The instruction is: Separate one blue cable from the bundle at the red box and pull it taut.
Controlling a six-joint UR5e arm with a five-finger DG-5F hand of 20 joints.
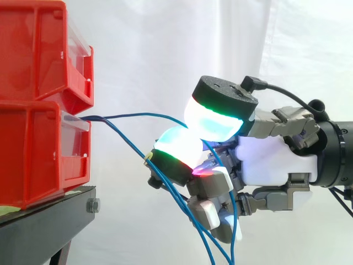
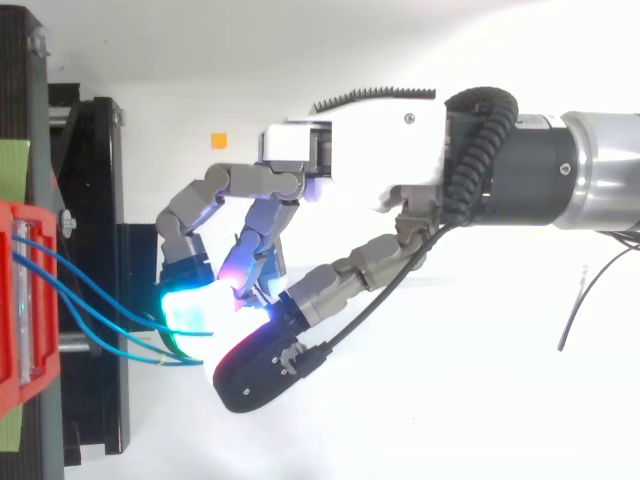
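hand [image 1: 270,160]: fingers curled; two thick rounded pads [image 1: 212,120] pressed close, glowing cyan with a green rim and matte black backs; clamped on one blue cable [image 1: 138,115].
blue cable: thin glossy strand; leaves the front lip of the red box [image 1: 33,160] and arcs gently right into the pad gap, slightly bowed.
bundle [image 1: 182,204]: other blue strands from the same exit, running diagonally down past the lower fingers.
red box: lower of two stacked moulded plastic bins with a clear front strip, on the black stand [image 1: 49,221].
backdrop: white curtain [image 1: 165,44], soft folds.
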